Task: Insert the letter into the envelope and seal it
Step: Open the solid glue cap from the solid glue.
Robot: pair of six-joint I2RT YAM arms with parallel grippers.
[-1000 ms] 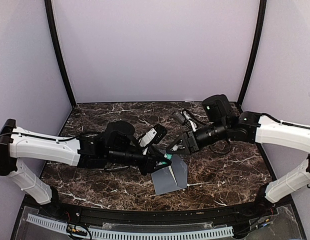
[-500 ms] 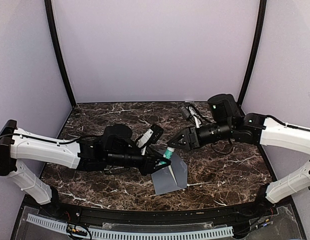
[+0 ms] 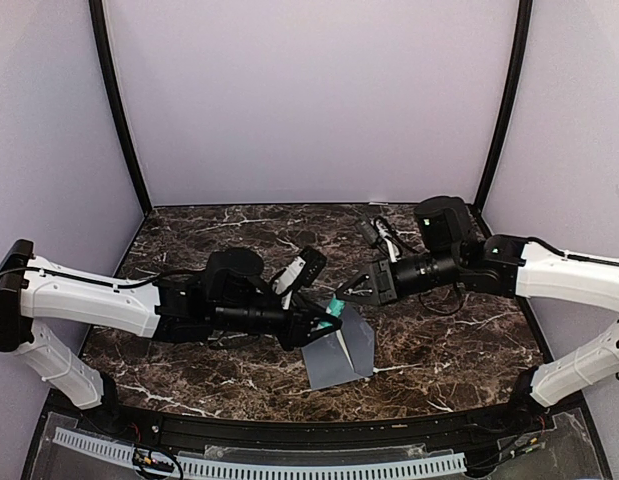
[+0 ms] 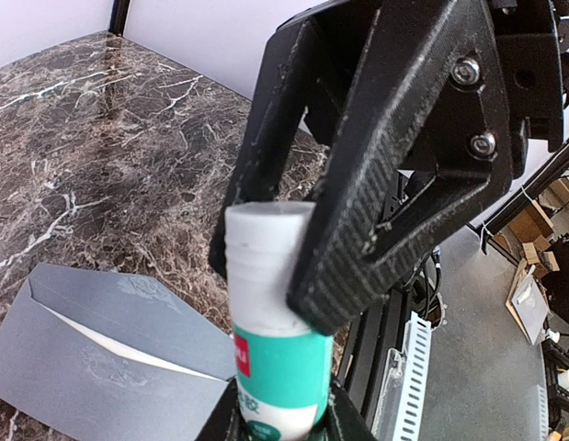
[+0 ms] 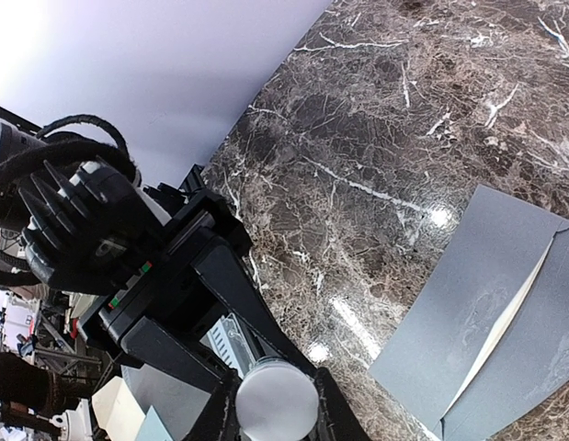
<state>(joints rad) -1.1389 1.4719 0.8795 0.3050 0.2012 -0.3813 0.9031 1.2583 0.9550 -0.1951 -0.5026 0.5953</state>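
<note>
From above, the left gripper (image 3: pixel 326 321) and the right gripper (image 3: pixel 339 296) meet tip to tip over the marble table (image 3: pixel 229 232). A glue stick (image 3: pixel 335 308) bridges them. The envelope (image 3: pixel 339 356) lies flat just below and near-side of both sets of jaws, apart from them.

In the left wrist view, the left gripper's (image 4: pixel 282 424) jaws pinch the teal-labelled lower body of the glue stick, which stands up from between them. The right gripper (image 4: pixel 266 276) comes in from beyond, and its black jaws close on either side of the stick's white upper end. The envelope sits on the table to the left of the jaws and lower. A thin cream strip of the letter (image 4: pixel 128 344) shows between its grey panels.

In the right wrist view, the right gripper's (image 5: pixel 275 415) jaws hug the round white end of the stick. The left gripper (image 5: pixel 224 335) holds the tube just beyond. The envelope lies well to the right of the jaws, with a cream sliver of the letter along its slanted opening.
</note>
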